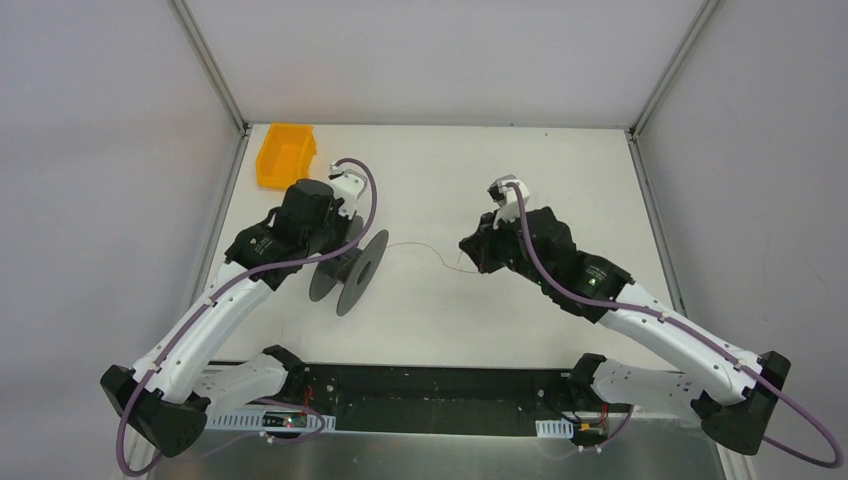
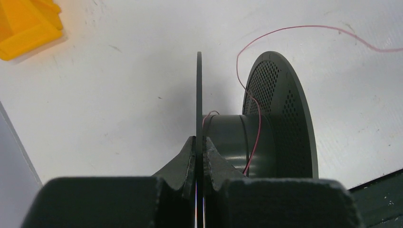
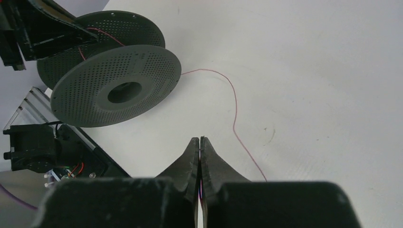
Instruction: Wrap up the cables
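A dark grey spool (image 1: 352, 268) is held in the air above the white table, left of centre. My left gripper (image 1: 326, 260) is shut on its thin left flange (image 2: 199, 90), the jaws (image 2: 199, 142) pinching the disc's edge. The thin reddish cable (image 1: 420, 247) makes a turn or two round the hub (image 2: 235, 137), loops over the perforated right flange (image 2: 285, 118) and trails right across the table (image 3: 235, 114). My right gripper (image 1: 478, 258) is shut (image 3: 200, 141) well above the table. The cable passes to the right of its fingers and goes under the gripper body; no cable shows between the tips.
A yellow bin (image 1: 286, 152) sits at the table's far left corner, also in the left wrist view (image 2: 26, 26). A black base plate with electronics (image 1: 440, 400) runs along the near edge. Metal frame posts (image 1: 215, 70) stand at the back corners.
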{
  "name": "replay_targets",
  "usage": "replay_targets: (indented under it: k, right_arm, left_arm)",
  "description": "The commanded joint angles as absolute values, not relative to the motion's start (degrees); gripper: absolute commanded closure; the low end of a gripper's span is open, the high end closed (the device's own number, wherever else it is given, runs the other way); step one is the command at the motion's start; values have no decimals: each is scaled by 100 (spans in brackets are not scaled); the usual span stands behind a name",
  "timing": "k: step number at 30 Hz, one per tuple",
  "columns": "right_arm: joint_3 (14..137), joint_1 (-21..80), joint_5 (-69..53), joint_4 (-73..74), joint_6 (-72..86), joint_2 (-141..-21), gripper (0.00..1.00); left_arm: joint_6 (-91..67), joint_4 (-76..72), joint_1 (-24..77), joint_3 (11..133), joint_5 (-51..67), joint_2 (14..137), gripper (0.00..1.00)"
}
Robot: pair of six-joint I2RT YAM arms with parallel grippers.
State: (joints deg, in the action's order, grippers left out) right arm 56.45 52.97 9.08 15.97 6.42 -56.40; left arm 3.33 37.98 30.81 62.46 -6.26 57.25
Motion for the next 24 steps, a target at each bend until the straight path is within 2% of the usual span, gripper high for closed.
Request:
replay_targets:
  k: [1,4,7,10,17,24]
  right_arm:
    - [5643,5260,523,1343,777,-5722,100]
    - [5478,5237,758,1098,862,-5658,100]
    - [5783,5203,200,1228,825,-5639,100]
    - [5794,5205,-360,1415,688,-5636,100]
    - [4218,5212,-497,772,739,-4536,100]
    - [4000,5734,-1155,828,475,-4037,100]
  left_arm:
    - [445,3691,3129,6373,-513,5790,100]
    - [405,3685,3129,6402,-780,5786,100]
    - [211,3671,3111,6455,-1029,5745,100]
    - [-247,3662,2878,6713,-496,5729,100]
    - [-1251,3727,1516,7497,579,5791,100]
    - [-2324,3359,779,7903,1234,6094,100]
